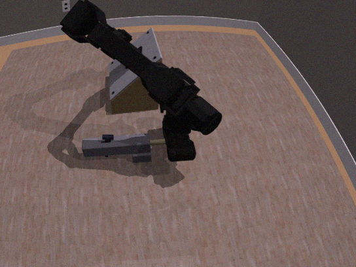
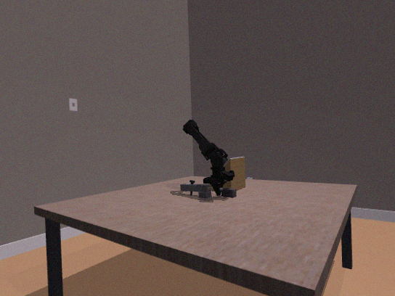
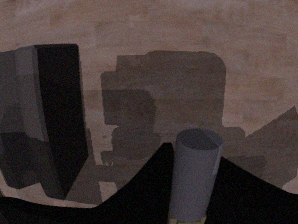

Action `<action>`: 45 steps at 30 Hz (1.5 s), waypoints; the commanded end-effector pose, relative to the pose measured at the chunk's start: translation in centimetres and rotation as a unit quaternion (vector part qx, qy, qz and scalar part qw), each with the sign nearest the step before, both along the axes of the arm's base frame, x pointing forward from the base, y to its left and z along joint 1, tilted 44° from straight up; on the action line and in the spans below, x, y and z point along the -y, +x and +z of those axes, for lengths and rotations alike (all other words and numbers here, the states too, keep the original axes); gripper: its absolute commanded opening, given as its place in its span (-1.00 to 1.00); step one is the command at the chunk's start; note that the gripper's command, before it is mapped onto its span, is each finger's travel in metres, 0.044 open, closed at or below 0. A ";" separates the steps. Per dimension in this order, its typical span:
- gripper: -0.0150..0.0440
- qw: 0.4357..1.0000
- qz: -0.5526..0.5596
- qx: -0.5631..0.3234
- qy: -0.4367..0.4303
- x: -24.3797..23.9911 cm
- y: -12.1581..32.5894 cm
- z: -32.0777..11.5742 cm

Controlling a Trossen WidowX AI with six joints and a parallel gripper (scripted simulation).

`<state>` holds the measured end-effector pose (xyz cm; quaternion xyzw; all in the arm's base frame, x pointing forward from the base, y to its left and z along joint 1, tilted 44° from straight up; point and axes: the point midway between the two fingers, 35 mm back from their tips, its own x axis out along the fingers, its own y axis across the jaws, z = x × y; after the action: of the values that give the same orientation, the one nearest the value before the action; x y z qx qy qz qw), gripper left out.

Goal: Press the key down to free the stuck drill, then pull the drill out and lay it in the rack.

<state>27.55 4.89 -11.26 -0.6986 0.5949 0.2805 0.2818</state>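
Note:
The grey holder body (image 1: 114,147) (image 2: 192,187) lies left to right. The dark key (image 1: 108,137) (image 2: 192,181) sits in it; its knob stands just above the body, and a short tip shows beneath in the exterior view. The drill (image 1: 158,141) (image 3: 194,185) shows as a yellowish rod between the body's right end and my gripper, and as a grey cylinder in the wrist view. My gripper (image 2: 218,193) (image 3: 180,151) is shut on that cylinder, one finger either side. I cannot tell for certain which block is the rack. The rod's inner end is hidden.
A dark block (image 3: 62,115) stands left of the cylinder in the wrist view. A grey block (image 2: 229,193) sits right of the fingers in the exterior view. A wooden wedge (image 1: 134,99) (image 2: 237,174) with a sloped grey plate stands behind, under the arm.

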 end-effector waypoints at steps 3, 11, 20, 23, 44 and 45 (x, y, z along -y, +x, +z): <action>-0.49 1.000 0.000 0.000 0.001 -0.8 0.0 -0.6; -0.49 1.000 0.000 0.000 0.002 -1.8 -0.1 -1.4; -0.49 1.000 0.000 0.001 0.002 -2.9 -0.1 -2.2; -0.49 1.000 0.000 0.001 0.002 -3.2 -0.2 -2.5; -0.49 1.000 0.000 0.001 0.003 -4.8 -0.4 -3.2; -0.49 1.000 0.000 0.001 0.003 -4.8 -0.4 -3.2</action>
<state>27.15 9.52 -14.63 -0.6988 0.5938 0.2820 0.2820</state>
